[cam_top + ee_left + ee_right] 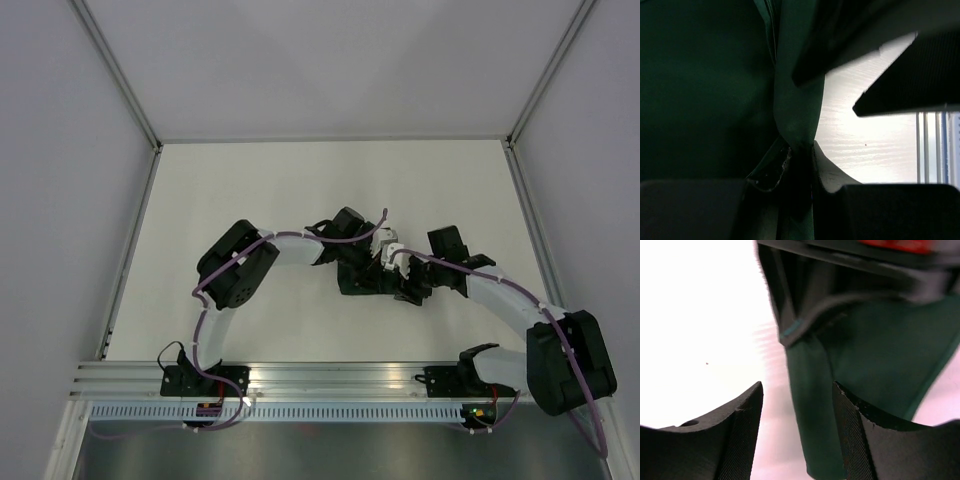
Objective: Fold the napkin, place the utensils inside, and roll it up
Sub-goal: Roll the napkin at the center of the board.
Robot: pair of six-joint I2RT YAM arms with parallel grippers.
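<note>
green napkin (796, 110) is pinched in the narrow left jaws; the right jaws stand apart with a fold of it between them. white table (250, 190) beneath, pale grey walls (60, 200) around. left arm (290, 248) and right arm (505, 295) bend inward from the near edge, meeting over the table's middle.

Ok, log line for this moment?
left end effector: shut on napkin | right end effector: open around napkin strip | utensils: not visible

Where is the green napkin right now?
In the top view the napkin is mid-table, bunched where the two arms meet. The left gripper pinches a fold of it; a strip runs through the open right gripper.
</note>
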